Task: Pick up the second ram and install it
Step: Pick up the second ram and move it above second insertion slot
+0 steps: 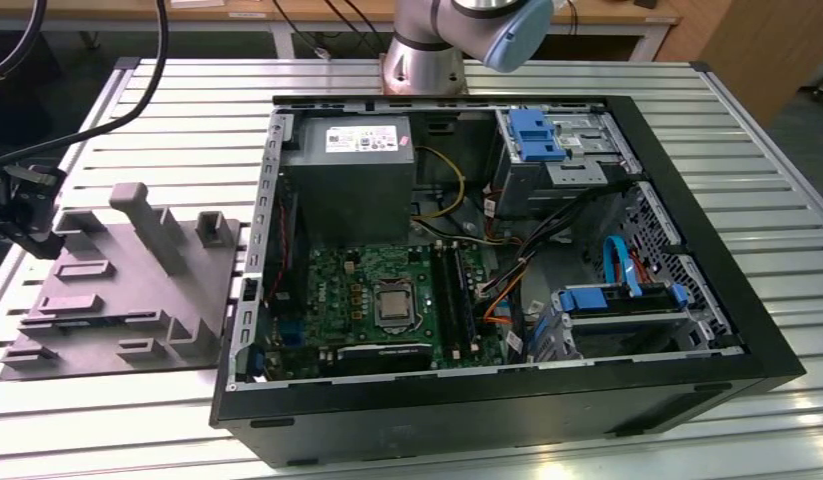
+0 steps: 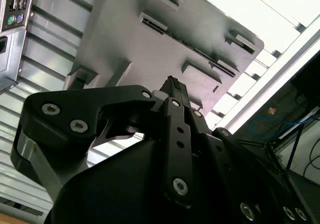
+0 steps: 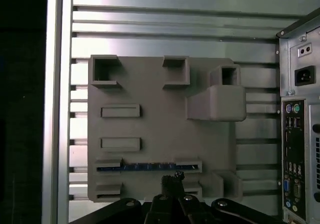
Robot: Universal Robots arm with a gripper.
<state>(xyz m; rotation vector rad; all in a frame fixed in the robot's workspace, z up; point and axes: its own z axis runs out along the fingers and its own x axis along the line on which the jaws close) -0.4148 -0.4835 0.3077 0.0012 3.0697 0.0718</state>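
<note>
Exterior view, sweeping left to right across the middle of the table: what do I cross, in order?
The gripper → grey parts fixture → computer case's left wall → processor socket → black memory slots → blue drive caddy.

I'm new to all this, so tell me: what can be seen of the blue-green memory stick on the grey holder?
The second ram is a long, thin blue-green stick, seen edge-on in the first wrist view. It stands on edge in the grey holder, each end seated in a slotted bracket. The gripper hangs close, apparently not touching.
</note>
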